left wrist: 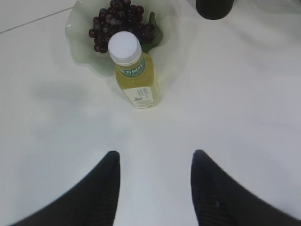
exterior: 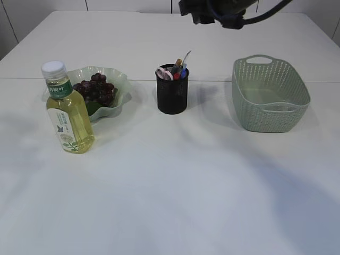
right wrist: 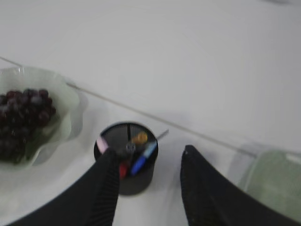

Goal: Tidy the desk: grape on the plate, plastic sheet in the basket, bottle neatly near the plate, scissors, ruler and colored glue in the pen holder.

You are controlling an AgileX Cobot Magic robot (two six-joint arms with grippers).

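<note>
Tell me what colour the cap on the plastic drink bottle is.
White. The round screw cap on the yellow-liquid plastic bottle shows best in the left wrist view.

Wide bare table [exterior: 175, 202] in front, bottle [exterior: 68, 109] touching plate [exterior: 121, 84] at left, pen holder [exterior: 172, 90] centre, basket [exterior: 268, 95] right, open gaps between.

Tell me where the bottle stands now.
In the exterior view the bottle stands upright on the left of the table, just in front of the plate holding the grapes.
</note>
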